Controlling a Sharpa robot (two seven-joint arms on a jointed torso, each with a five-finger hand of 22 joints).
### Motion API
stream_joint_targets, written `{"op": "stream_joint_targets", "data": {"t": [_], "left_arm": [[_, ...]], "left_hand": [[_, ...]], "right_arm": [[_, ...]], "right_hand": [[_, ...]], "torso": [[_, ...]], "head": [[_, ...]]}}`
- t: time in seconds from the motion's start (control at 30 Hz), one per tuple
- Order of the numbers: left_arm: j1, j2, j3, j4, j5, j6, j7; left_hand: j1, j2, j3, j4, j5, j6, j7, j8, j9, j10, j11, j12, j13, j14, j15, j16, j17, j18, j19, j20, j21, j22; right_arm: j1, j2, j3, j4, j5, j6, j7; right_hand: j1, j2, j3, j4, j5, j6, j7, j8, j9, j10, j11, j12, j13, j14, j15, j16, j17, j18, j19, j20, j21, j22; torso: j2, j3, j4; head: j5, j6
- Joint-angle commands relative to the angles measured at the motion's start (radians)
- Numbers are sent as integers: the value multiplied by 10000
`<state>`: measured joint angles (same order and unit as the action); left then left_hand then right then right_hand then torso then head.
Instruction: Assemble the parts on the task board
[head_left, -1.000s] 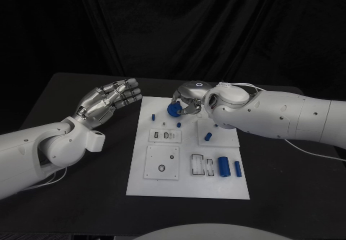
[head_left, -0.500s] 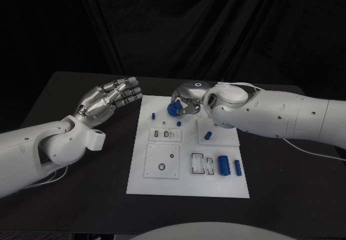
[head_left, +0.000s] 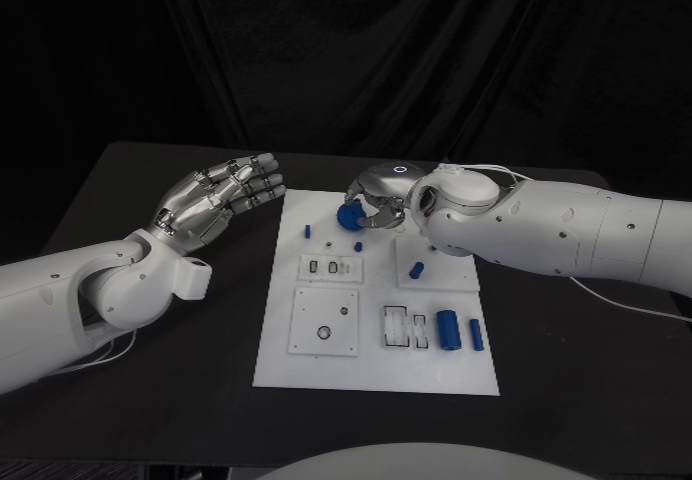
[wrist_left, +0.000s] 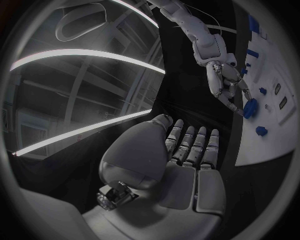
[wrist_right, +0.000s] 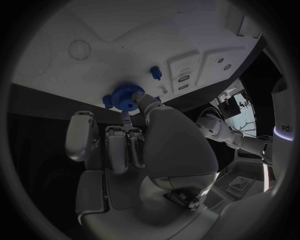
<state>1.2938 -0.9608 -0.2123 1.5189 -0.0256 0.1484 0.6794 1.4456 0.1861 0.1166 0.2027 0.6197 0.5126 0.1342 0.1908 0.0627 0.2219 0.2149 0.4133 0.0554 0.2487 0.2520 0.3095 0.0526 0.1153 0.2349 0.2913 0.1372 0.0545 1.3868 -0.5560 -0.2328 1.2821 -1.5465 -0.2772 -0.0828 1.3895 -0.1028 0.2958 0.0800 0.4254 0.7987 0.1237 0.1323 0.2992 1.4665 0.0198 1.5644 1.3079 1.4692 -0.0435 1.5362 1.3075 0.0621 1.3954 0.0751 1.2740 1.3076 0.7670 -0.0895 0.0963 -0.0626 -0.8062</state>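
Note:
The white task board (head_left: 325, 372) lies in the middle of the black table. My right hand (head_left: 381, 200) hovers over the board's far edge and pinches a blue gear (head_left: 349, 216) between thumb and fingers; in the right wrist view the gear (wrist_right: 127, 96) sits at the fingertips, just above the board (wrist_right: 125, 40). My left hand (head_left: 216, 198) is raised left of the board, fingers spread, holding nothing. The left wrist view shows that open hand (wrist_left: 187, 160) and, beyond it, the right hand (wrist_left: 226, 80) with the gear (wrist_left: 250, 107).
Loose blue parts lie on the board: two small pegs (head_left: 307, 233) (head_left: 359, 246), a short piece (head_left: 415, 270), and two cylinders (head_left: 447, 332) (head_left: 476, 336) at the near right. Slotted white insert plates (head_left: 325, 322) sit in the board's middle.

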Motion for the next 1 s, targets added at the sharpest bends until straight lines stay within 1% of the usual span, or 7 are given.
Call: {"op": "stream_joint_targets", "data": {"t": [0.03,0.33,0.5,0.57,0.7,0.87,1.0], "left_arm": [[-28,20,10,5,-27,160,609],[-41,16,10,-3,-27,167,601],[-46,18,10,-6,-27,171,596],[-47,18,10,-8,-27,172,593],[-50,13,10,-6,-27,169,593],[-54,1,10,2,-27,173,589],[-56,-11,10,6,-27,169,587]], "left_hand": [[-81,8,80,-5,27,0,32,-7,-2,-29,70,39,13,-27,58,57,9,-105,72,12,47,-9],[-84,10,89,-4,26,0,33,-7,-2,-31,72,37,13,-26,60,60,9,-108,76,12,49,-8],[-91,14,113,-4,26,-5,38,-10,-2,-41,74,27,11,-34,63,58,7,-115,76,10,48,-9],[-91,14,113,-4,26,-5,38,-10,-2,-41,74,27,11,-34,63,58,7,-115,76,10,48,-9],[-91,14,113,-4,26,-5,38,-10,-2,-41,74,27,11,-34,63,58,7,-115,76,10,48,-9],[-91,14,113,-4,26,-5,38,-10,-2,-41,74,27,11,-34,63,58,7,-115,76,10,48,-9],[-91,14,113,-4,26,-5,38,-10,-2,-41,74,27,11,-34,63,58,7,-115,76,10,48,-9]], "right_arm": [[-31,-21,4,-10,-53,127,-208],[-35,-40,4,-3,-53,141,-217],[-39,-44,4,15,-53,161,-203],[-42,-49,4,30,-53,160,-196],[-45,-55,4,37,-53,193,-205],[-47,-97,4,23,-53,264,-235],[-48,-144,4,12,-53,379,-294]], "right_hand": [[11,-66,58,2,63,-86,20,-75,-53,839,90,-54,2465,842,73,-63,2231,185,-79,-16,-76,824],[-17,-94,104,-49,-109,-422,-25,-395,-316,591,63,-208,2260,776,58,-219,2088,235,-192,-22,-323,720],[-33,-98,96,-61,-279,-436,-39,-436,-380,495,49,-270,2181,723,49,-340,1977,263,-258,-32,-457,659],[-63,-95,73,-55,-472,-417,-47,-451,-422,471,43,-287,2159,705,43,-382,1941,272,-283,-36,-518,636],[-76,-90,60,-53,-569,-436,-62,-477,-458,441,36,-307,2134,691,37,-416,1910,276,-291,-40,-549,627],[-150,-51,26,-7,-664,-297,31,-440,-499,413,87,-327,2108,674,63,-462,1871,285,-318,-32,-633,597],[-212,-20,-7,31,-683,65,120,-319,-532,422,182,-322,2113,674,139,-471,1867,280,-308,24,-673,601]], "torso": [[-1,-5,7],[3,-4,-7],[2,6,-1],[1,1,1],[3,-4,1],[1,-5,7],[2,-5,4]], "head": [[1,15],[8,-30],[-6,-68],[-5,-83],[-7,-83],[4,-106],[5,-119]]}}
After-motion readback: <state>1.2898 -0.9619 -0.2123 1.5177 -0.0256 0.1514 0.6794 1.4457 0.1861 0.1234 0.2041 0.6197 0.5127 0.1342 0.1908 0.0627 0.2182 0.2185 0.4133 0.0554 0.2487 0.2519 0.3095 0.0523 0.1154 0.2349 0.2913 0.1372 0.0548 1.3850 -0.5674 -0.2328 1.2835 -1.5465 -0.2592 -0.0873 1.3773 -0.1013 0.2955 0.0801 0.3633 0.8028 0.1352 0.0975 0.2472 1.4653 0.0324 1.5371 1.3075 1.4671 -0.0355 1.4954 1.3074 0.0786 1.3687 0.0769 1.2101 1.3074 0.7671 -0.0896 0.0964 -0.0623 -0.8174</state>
